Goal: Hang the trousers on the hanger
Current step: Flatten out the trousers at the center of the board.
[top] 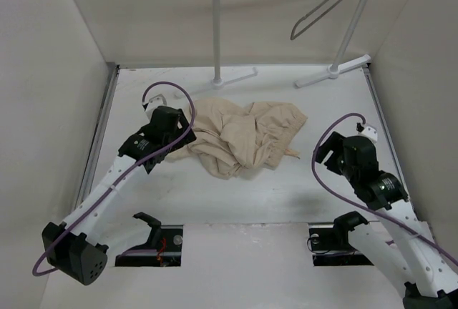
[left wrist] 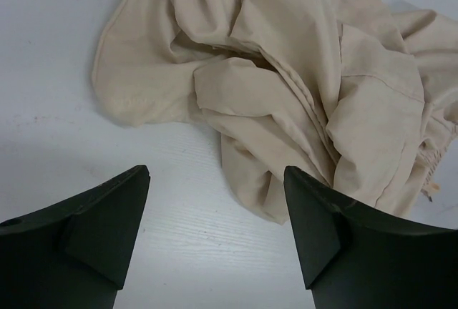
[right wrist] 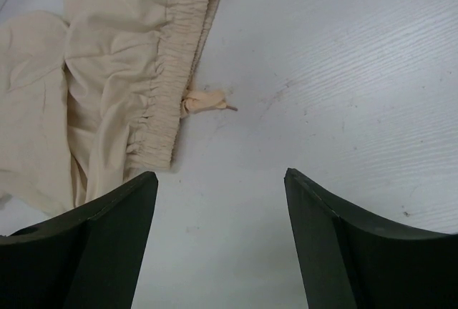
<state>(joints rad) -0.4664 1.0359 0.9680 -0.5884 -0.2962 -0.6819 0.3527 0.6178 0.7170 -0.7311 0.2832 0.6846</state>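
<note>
**Trousers heaped on tabletop, both tools open and empty**

Beige soft cloth trousers: crumpled in one heap on the white tabletop, legs folded over each other, not gripped by anything.

Thin dark-grey wire hanger: well beyond the trousers, far side and off to the right. Hooked on the top bar of a white tubular rack, hanging tilted, bare.

Left tool: right at the trousers' left edge, pointed into the heap. Fingers spread wide, nothing held. Left wrist view shows the same tool over bare tabletop, with a folded cloth lobe just ahead. Right-hand finger overlaps the cloth edge in the picture; cannot tell whether touching.

Right tool: to the right of the trousers, clearly apart from the cloth. Also spread wide, nothing held. Right wrist view shows it over bare tabletop, with the gathered waistband ahead and to the left. Knotted drawstring end sticks out of the waistband onto the tabletop.
</note>
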